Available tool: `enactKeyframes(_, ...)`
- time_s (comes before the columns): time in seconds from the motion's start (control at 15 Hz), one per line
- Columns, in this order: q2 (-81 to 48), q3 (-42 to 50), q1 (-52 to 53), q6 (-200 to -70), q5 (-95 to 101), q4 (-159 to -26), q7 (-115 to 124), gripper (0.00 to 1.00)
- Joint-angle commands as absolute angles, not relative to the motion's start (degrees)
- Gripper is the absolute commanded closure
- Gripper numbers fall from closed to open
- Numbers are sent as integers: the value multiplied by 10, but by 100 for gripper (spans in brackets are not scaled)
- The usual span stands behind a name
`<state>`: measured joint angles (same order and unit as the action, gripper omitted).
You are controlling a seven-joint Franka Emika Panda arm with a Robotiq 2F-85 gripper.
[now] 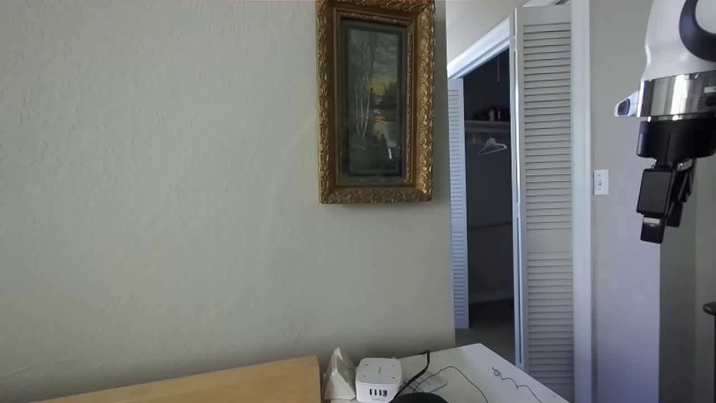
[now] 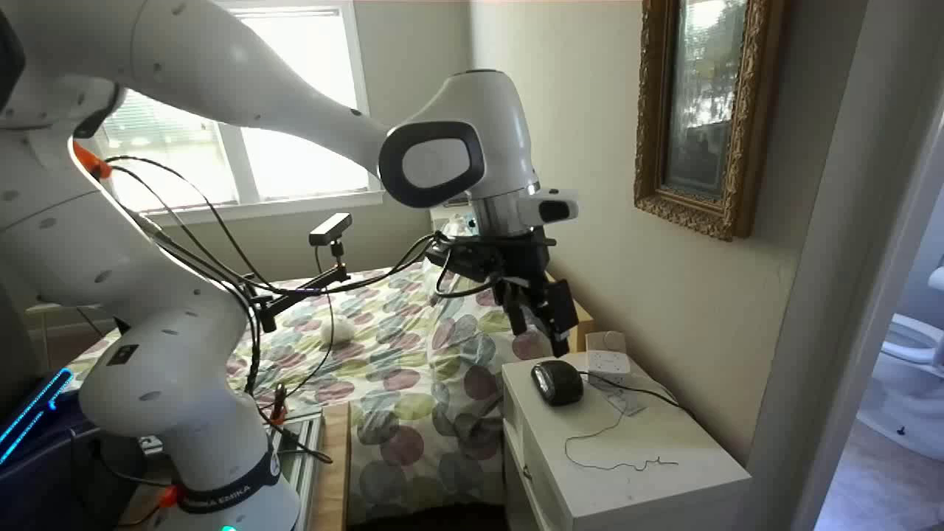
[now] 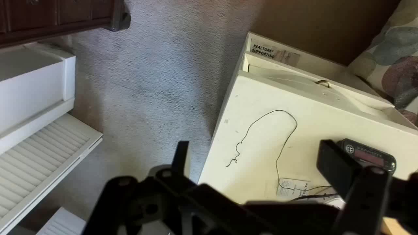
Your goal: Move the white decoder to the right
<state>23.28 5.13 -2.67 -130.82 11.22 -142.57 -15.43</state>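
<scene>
Nearest the camera in the wrist view is the black two-fingered end effector [image 3: 253,153], its fingers spread wide with nothing held between them. In both exterior views it hangs well above the white table [image 2: 627,479]. The task's thing, the small white boxy plastic decoder with rounded corners [image 1: 378,380], sits at the left end of the table in an exterior view, just right of a thin pointed upright white piece [image 1: 339,375]; whether the two touch, I cannot tell.

The approach looks like the first hazard. A rounded black plastic device with a reddish panel [image 3: 369,156] stands near the decoder, so a low, sideways descent could bump it. A finger pushed down on the decoder's left side might topple the pointed piece, since the gap there looks very tight. The decoder seems broad and smooth; a shallow hold on its rounded top corners would probably slip.

Moving right brings its own trouble. A thick black cable [image 2: 641,393] passes close by the decoder, and a thin dark wire [image 3: 281,110] loops over a printed white card [image 3: 292,188] and across the table to the right. Sliding instead of lifting could snag either one, twisting the decoder or tugging the black device along.
</scene>
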Motion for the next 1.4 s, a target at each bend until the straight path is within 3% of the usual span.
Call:
enactKeyframes(0.0,233,51,-26,-1307,112,-1425,-154,0)
enactKeyframes(0.27,233,51,-26,-1307,112,-1425,-154,0)
enactKeyframes(0.8,103,4,61,-1387,-38,-1380,-106,0)
enactKeyframes(1.33,-63,-62,99,-1408,-90,-1227,-158,0)
